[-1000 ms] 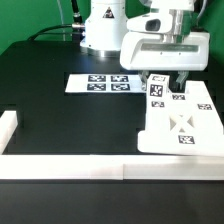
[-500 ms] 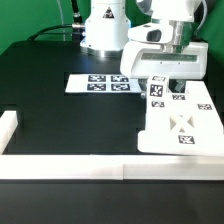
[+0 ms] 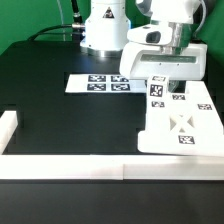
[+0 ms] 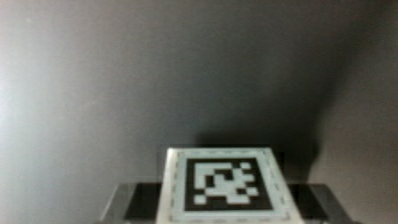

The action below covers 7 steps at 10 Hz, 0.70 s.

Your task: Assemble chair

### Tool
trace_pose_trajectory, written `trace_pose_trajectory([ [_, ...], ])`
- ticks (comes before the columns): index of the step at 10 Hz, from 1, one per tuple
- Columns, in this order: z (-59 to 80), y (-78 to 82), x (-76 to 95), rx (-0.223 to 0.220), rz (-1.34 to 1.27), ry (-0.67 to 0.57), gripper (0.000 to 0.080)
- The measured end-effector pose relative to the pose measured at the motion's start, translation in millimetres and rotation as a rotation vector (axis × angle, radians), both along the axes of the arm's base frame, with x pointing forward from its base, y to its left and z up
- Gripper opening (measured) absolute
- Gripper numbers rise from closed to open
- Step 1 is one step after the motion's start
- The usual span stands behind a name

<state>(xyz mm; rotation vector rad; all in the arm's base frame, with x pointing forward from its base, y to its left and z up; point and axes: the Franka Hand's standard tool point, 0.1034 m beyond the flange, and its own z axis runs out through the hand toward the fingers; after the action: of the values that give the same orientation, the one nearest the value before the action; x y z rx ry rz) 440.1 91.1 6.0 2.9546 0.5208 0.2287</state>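
The white chair (image 3: 183, 126) lies flat at the exterior view's right, showing a cross-braced frame and several square tags. A short upright tagged post (image 3: 156, 92) stands at its far left corner. My gripper (image 3: 160, 78) hangs low over that post. In the wrist view the post's tagged white face (image 4: 224, 180) fills the space between my fingers (image 4: 143, 196), with a dark pad on each side of it. The gripper (image 4: 224, 200) is closing on the post. The fingertips are hidden behind the post in the exterior view.
The marker board (image 3: 100, 83) lies on the black table just to the exterior view's left of the chair. A long white rail (image 3: 70, 168) runs along the front edge, with a short piece (image 3: 8, 128) at the left. The arm's base (image 3: 104, 30) stands at the back.
The gripper came down over the chair's upright post and its jaws are closing on it. The chair and the marker board have not moved.
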Motion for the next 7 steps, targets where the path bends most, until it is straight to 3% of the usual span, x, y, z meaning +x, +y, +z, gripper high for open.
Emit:
trace_pose_trajectory([
  [4, 3.4, -5.0, 2.8, -0.001, 0.001, -0.003, 0.0268],
  [7, 26.8, -13.5, 7.1, 0.023, -0.025, 0.005, 0.0269],
])
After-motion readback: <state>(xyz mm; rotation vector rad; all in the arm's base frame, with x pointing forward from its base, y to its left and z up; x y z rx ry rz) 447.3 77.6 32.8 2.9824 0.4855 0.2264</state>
